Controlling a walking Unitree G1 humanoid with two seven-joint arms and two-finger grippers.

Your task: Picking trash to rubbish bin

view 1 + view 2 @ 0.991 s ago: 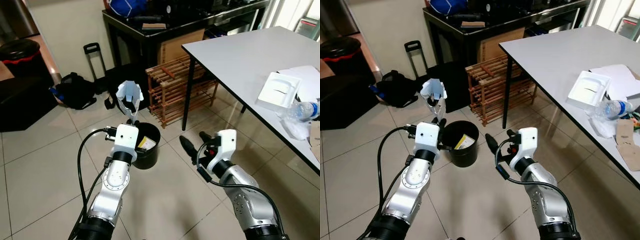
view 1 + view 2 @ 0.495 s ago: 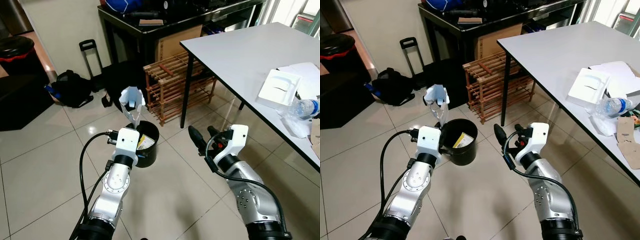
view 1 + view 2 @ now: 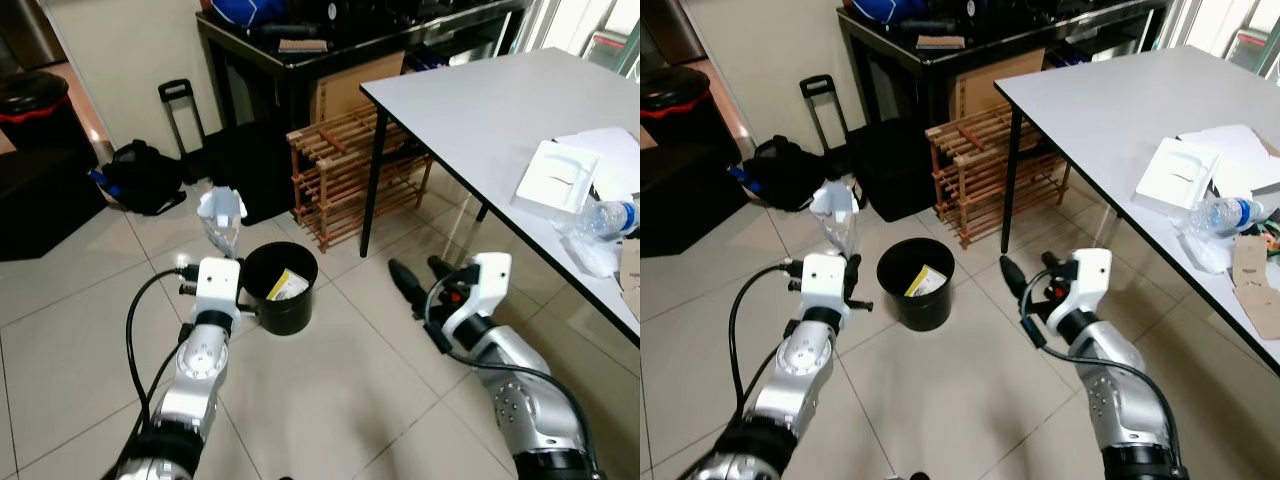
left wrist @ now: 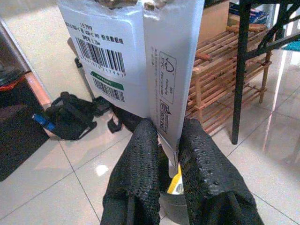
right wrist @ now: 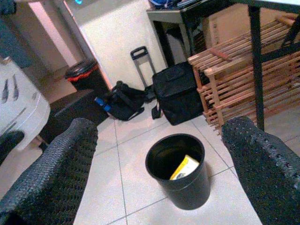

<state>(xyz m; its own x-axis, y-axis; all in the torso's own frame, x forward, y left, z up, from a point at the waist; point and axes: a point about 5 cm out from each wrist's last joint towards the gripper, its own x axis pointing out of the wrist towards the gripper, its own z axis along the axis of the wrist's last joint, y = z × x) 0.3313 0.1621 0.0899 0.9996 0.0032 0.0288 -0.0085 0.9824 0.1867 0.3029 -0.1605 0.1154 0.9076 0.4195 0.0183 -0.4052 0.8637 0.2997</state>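
Over on the left, the left gripper (image 3: 222, 236) has its fingers (image 4: 140, 164) clenched on a flattened white carton (image 3: 220, 214) w/ barcode label, held upright above the tiled floor, just beside the black bin (image 3: 279, 288) but not over its mouth. Step in hand looks like carry-to-bin; next move prob calls for swinging the carton across until it's over the rim, then letting go. Bin stands between the two arms and already holds a yellow-and-white box (image 5: 183, 167) leaning on the inner wall. Right gripper (image 3: 420, 279) hovers w/ fingers spread wide, holding nothing, near the table (image 3: 480, 110) leg.
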